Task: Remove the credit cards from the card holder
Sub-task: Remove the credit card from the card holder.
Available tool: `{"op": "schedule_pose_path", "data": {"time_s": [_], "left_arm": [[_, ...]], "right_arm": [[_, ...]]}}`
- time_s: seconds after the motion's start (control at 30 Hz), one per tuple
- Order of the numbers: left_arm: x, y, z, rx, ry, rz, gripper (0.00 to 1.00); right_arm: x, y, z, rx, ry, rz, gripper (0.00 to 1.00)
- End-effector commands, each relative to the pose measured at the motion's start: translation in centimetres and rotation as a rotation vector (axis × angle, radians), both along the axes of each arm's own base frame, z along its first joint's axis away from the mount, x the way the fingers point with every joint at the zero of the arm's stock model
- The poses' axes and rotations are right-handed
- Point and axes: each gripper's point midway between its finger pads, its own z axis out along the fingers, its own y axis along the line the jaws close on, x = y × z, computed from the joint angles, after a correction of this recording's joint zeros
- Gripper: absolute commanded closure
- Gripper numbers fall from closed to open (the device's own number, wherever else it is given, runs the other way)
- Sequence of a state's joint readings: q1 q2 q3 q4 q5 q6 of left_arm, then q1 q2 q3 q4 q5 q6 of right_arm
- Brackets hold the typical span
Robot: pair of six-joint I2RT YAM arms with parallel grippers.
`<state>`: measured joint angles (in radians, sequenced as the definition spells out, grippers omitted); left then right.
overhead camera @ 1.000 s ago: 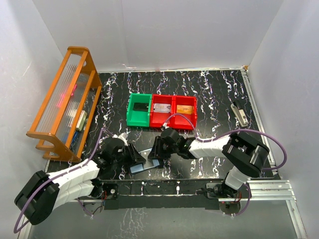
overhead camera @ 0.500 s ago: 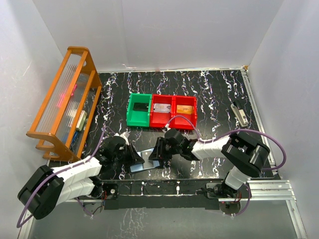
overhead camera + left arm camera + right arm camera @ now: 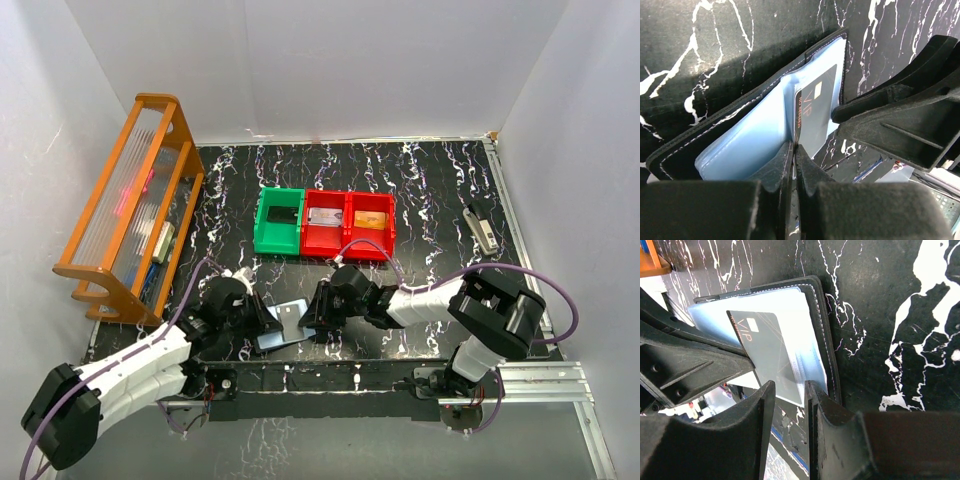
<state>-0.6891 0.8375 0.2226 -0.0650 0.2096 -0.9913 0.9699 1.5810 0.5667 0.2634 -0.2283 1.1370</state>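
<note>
Progress: seemingly partway | holder [image 3: 283,325] lying open at table's near edge, between both grippers | left gripper [image 3: 794,150] pinching shut on black card [image 3: 815,112], sticking askew from blue pocket | right gripper [image 3: 789,390] hovering narrow at holder's edge, grip unclear | flat items lying in bins [image 3: 345,222], likely cards | remaining: pulling this card free

Left arm [image 3: 130,365], right arm [image 3: 430,298]: white moulded shells on the long links, bulky black housings at the joints. A thin purple cable [image 3: 560,290] loops along each arm. Left gripper [image 3: 792,150], right gripper [image 3: 790,390]: matte black plastic fingers, wedge-shaped, ribbed flanks. Small round recesses on one flank, possibly screw heads.
</note>
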Motion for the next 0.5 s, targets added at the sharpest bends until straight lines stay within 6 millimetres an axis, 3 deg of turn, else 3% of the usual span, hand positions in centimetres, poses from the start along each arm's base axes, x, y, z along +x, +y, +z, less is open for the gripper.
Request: {"op": "schedule_pose_path", "data": {"time_s": [0.0,0.23,0.37,0.47], "left_arm": [[-0.5,1.3,-0.5,0.066,0.033,0.015,1.0],[-0.7,3.3,-0.5,0.165,0.032,0.055,1.0],[-0.3,2.7,0.1,0.117,0.009,0.068,1.0],[0.0,2.9,0.3,0.143,0.013,0.077,0.72]], "right_arm": [[-0.4,-1.3,-2.0,-0.09,0.023,-0.013,0.71],[-0.3,-1.6,-2.4,-0.105,0.021,-0.021,0.71],[-0.2,-1.3,-1.9,-0.082,0.008,-0.009,0.71],[0.0,-0.4,-0.7,-0.056,-0.023,0.027,0.71]]}}
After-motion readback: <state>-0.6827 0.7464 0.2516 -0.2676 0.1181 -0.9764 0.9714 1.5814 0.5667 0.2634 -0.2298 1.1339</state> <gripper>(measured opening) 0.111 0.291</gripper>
